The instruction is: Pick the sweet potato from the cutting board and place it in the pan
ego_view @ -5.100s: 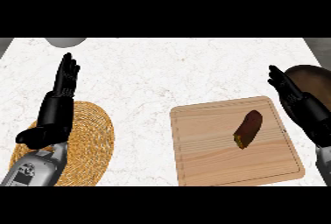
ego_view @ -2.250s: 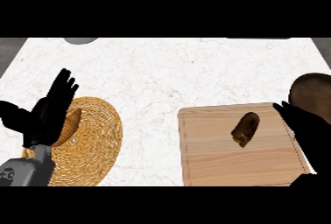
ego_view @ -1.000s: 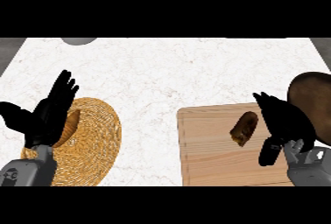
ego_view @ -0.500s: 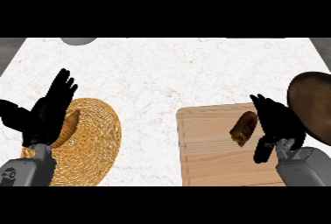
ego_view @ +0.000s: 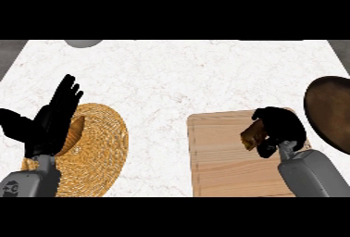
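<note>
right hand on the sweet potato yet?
Touching. The head view shows the right hand curled over the sweet potato above the cutting board, its fingers covering the potato's right side.

A round woven straw mat (ego_view: 103, 143), golden yellow, lies at the near left of the white marbled bench (ego_view: 184, 74). At the far left edge of the bench a grey rounded object (ego_view: 83, 43) shows only in part; what it is cannot be told.
</note>
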`<action>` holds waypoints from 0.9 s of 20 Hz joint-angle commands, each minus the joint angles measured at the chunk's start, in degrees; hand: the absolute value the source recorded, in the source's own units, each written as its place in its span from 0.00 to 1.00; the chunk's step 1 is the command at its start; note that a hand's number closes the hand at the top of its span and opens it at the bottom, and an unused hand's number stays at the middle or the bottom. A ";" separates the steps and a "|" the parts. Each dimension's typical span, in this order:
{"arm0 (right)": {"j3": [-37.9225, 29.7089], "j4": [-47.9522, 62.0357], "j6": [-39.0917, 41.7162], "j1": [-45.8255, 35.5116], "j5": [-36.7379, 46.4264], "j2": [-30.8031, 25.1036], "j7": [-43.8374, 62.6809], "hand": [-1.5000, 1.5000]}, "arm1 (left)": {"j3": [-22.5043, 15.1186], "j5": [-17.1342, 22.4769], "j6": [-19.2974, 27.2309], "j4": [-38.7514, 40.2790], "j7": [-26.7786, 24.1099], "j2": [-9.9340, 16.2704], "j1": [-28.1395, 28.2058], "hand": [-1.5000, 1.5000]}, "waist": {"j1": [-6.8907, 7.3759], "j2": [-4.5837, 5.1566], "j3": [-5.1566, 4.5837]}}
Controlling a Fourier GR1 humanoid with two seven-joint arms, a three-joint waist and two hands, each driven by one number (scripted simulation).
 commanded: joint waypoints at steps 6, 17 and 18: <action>-1.22 6.96 -6.68 -0.05 6.80 3.21 -9.77 1.00 | 2.81 -0.43 -3.09 3.75 -2.25 -0.25 -0.97 0.50 | -0.14 0.04 0.01; 1.03 -15.31 -1.76 12.48 3.40 1.37 -15.66 1.00 | 4.04 -0.57 -2.40 1.55 2.14 0.05 -2.17 0.50 | -1.30 -0.35 -0.01; 5.17 -16.57 -2.99 15.16 4.92 3.30 -15.57 1.00 | 2.24 -2.30 0.17 -0.54 4.57 -1.28 -3.52 0.50 | -1.40 -0.43 0.02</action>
